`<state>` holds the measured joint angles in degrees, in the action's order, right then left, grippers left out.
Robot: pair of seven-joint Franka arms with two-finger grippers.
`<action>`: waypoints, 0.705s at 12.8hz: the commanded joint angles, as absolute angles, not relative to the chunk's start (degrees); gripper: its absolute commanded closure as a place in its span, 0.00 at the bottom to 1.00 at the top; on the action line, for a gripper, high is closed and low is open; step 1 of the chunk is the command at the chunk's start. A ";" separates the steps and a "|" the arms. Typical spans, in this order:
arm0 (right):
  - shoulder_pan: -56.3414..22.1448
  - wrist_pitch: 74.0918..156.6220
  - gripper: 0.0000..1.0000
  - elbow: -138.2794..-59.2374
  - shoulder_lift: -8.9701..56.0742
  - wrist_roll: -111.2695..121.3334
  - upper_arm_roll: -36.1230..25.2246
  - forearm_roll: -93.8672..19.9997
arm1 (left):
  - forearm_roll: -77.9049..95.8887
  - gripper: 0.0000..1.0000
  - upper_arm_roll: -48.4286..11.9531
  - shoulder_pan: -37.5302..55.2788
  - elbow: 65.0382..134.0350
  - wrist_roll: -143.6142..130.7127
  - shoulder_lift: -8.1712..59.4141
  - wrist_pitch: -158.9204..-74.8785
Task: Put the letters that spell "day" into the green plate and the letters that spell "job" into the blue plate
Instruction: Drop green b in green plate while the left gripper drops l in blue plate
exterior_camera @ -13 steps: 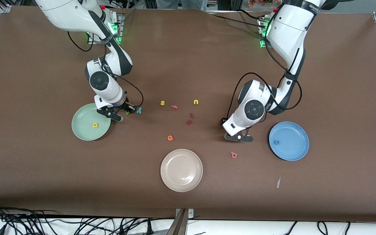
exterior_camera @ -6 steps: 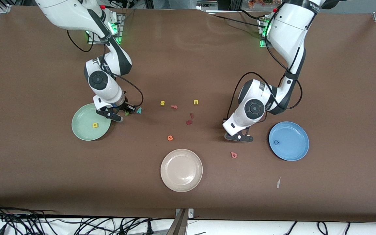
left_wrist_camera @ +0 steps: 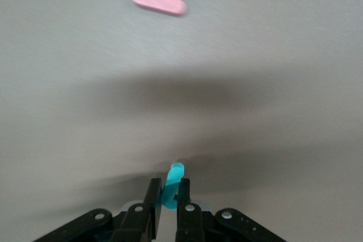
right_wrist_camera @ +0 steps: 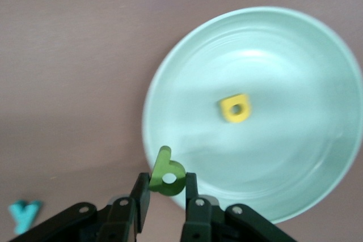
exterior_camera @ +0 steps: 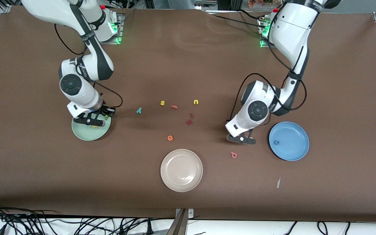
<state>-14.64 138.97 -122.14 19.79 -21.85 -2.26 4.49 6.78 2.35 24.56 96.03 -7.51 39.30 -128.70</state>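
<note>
My right gripper (exterior_camera: 91,121) hangs over the green plate's (exterior_camera: 83,133) rim, shut on the olive-green letter (right_wrist_camera: 168,173) with a round bowl, seen between its jaws in the right wrist view (right_wrist_camera: 166,188). A yellow letter (right_wrist_camera: 235,108) lies in the green plate (right_wrist_camera: 283,55). The teal "y" (exterior_camera: 139,110) lies on the table beside that plate, toward the middle. My left gripper (exterior_camera: 242,139) is near the pink "b" (exterior_camera: 234,154) and the blue plate (exterior_camera: 289,141). It is shut on the teal "j" (left_wrist_camera: 173,181). The blue ring "o" (exterior_camera: 276,142) lies in the blue plate.
A beige plate (exterior_camera: 181,169) stands near the front camera at mid-table. Loose letters lie in the middle: a yellow "s" (exterior_camera: 162,103), a yellow "u" (exterior_camera: 195,102), an orange "e" (exterior_camera: 170,138), a salmon piece (exterior_camera: 174,106) and dark red ones (exterior_camera: 189,122).
My right gripper has carried the olive-green letter from beside the teal "y" to over the green plate's rim. My left gripper has shut on the teal "j".
</note>
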 commanded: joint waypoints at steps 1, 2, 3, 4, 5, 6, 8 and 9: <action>-14.68 138.34 0.68 -122.78 19.33 -19.51 -2.64 4.92 | 5.63 1.00 2.46 20.31 92.90 1.72 36.83 -120.52; -14.68 138.34 0.62 -122.96 19.34 -19.60 -2.64 4.92 | 4.06 1.00 2.81 18.82 92.81 5.15 36.22 -120.41; -14.68 138.34 0.51 -122.96 19.34 -20.21 -2.64 4.75 | 1.08 1.00 2.90 17.16 92.46 9.71 36.12 -120.50; -14.68 138.34 0.46 -122.96 19.34 -20.56 -2.55 4.66 | -0.16 1.00 2.81 14.62 91.94 13.67 36.12 -120.50; -14.68 138.34 0.44 -122.87 19.34 -20.83 -2.46 4.40 | -0.18 1.00 2.73 12.50 92.02 17.89 36.12 -120.50; -14.76 138.34 0.44 -122.87 19.34 -21.35 -2.20 4.39 | -0.09 1.00 2.72 10.83 92.11 22.19 36.30 -120.50; -14.76 138.34 0.44 -122.87 19.51 -21.62 -1.94 4.13 | 0.52 0.95 2.64 7.40 92.20 28.28 36.73 -120.50; -14.77 138.69 0.44 -122.70 19.86 -23.45 -1.06 4.04 | 0.70 0.81 2.64 7.12 92.20 28.39 37.09 -120.50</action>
